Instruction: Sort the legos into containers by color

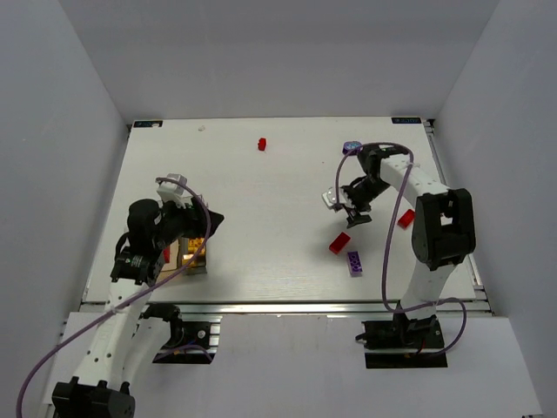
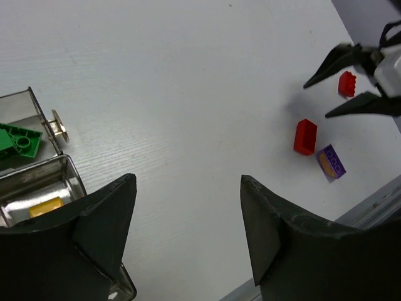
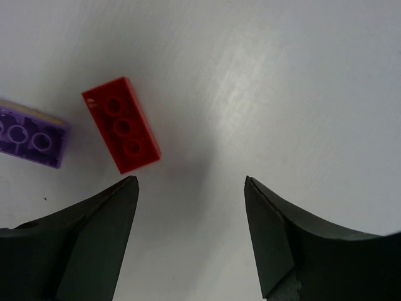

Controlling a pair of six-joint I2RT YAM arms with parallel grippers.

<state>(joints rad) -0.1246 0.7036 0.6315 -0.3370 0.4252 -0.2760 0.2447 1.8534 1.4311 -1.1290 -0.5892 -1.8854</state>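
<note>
1. Right gripper (image 3: 189, 185): the jaws stand wide apart and hold nothing. It hangs over the white table (image 1: 261, 209), right of centre.
2. Item under attention: a red rectangular plastic brick (image 3: 121, 124) with three round marks along its face. It lies flat on the table.
3. A purple rectangular plastic brick (image 3: 31, 135) lies just beside the red one, on its near side in the overhead view.
4. Governing relation: from overhead the red brick lies toward the near edge and slightly left of the right gripper. It is not between the jaws.
5. In the right wrist view the red brick sits off to the left finger's side, beyond that fingertip. Its long axis runs diagonally, near-left to far-right, oblique to the line across the fingers.
6. Judgement: the gripper must shift over the red brick and probably turn at the wrist, so that the jaws close across its short side.
7. Left gripper (image 2: 188, 182): the jaws are wide and empty. It hovers near-left beside the small rectangular shiny-walled containers (image 2: 39, 116), well apart from the red brick. The right arm is clearly the nearer.
8. Containers: one holds a green brick (image 2: 19, 141), and the next holds a yellow brick (image 2: 45, 207).
9. Risk: the descending fingers may nudge the purple neighbour.
</note>
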